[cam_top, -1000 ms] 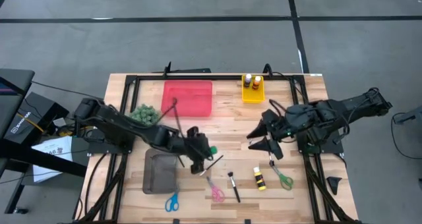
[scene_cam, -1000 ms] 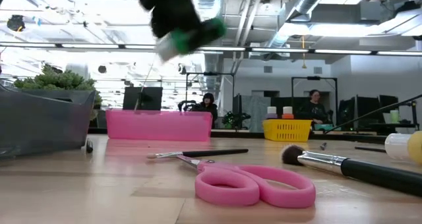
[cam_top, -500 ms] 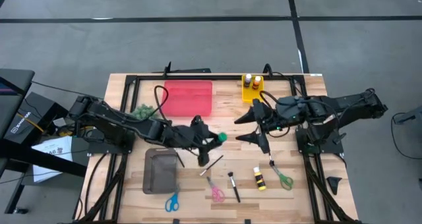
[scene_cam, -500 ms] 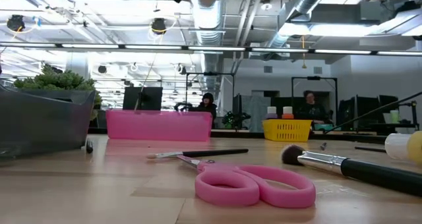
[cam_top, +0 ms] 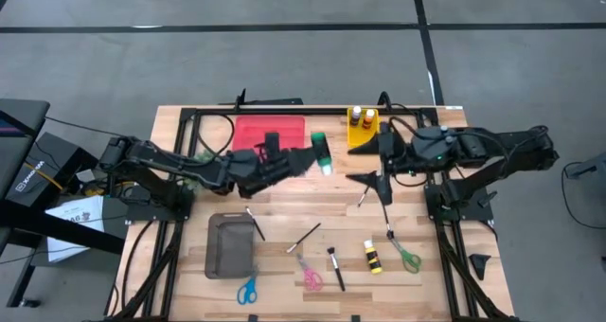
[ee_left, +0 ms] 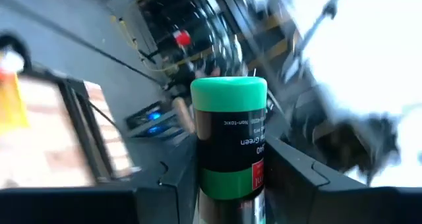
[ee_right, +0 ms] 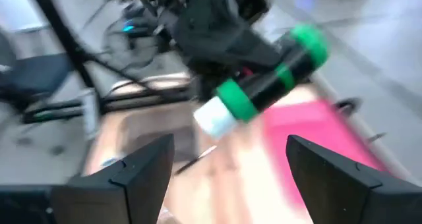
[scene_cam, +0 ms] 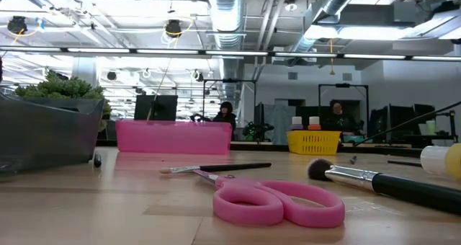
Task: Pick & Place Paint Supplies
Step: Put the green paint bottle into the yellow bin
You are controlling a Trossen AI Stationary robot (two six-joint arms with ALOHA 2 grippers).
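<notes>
now left pincer (cam_top: 305,157) grips black paint bottle (cam_top: 321,152) w/ white cap + green band; right pincer (cam_top: 371,178) spread wide.

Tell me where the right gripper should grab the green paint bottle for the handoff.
Probably the free cap end. The left gripper holds the green paint bottle above the table by its lower body, white cap sticking out. The right gripper is open and faces it, so come straight in with a finger on each side.

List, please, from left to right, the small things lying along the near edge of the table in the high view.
Blue scissors → pink scissors → black makeup-style brush → yellow-and-black paint bottle → green scissors.
</notes>
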